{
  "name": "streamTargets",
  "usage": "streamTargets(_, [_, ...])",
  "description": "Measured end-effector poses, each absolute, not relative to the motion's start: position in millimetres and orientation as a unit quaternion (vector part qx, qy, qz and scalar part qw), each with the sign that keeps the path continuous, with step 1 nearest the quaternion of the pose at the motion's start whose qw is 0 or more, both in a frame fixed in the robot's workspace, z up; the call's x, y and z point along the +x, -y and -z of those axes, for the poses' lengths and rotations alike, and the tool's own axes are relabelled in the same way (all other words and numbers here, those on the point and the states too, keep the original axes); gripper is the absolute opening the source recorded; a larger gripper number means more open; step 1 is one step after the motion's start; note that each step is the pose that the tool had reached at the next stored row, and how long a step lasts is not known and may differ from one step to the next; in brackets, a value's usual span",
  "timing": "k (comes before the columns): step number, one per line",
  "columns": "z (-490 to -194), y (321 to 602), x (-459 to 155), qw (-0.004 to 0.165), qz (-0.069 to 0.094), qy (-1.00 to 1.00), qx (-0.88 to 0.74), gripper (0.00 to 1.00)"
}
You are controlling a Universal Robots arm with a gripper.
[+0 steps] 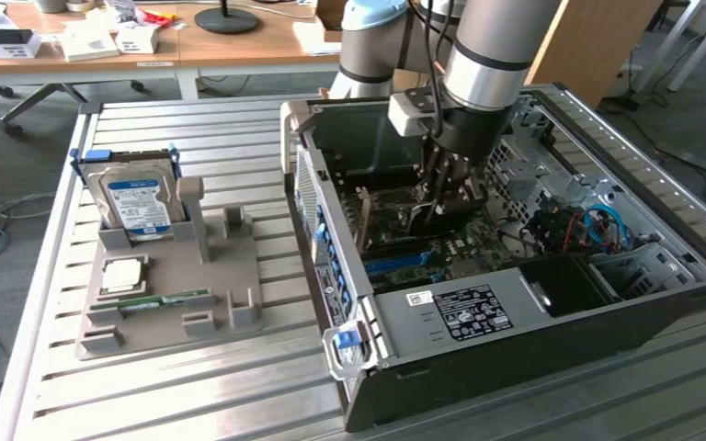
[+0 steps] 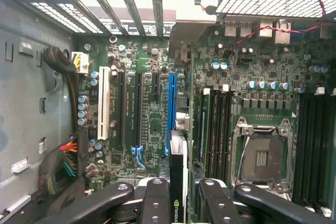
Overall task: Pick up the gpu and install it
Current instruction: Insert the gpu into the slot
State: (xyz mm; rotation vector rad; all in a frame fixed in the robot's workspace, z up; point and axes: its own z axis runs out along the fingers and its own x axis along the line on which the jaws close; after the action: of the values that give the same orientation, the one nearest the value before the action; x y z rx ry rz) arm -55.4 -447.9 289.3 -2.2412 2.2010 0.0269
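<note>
One graphics card [image 2: 178, 169] clamped edge-on in pincer [image 2: 178, 195], low inside open computer case [image 1: 500, 363], roughly in line with long blue slot [image 2: 171, 111]. Install step in hand, card not seated yet. Probably needs card edge squared over slot, then straight push down.

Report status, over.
Gripper shut on gpu, inside the case. Gpu edge-on by the blue slot, above the motherboard. Slot bare, nothing in the way.

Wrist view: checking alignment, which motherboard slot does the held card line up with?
The blue slot: the gpu lines up with it, not the white slot or black slots.
</note>
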Motion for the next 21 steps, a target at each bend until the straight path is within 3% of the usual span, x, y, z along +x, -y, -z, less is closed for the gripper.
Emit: streamTargets(21, [-285.5,447.8,-57.1,0.000,-0.009,-0.701,-0.713,0.26])
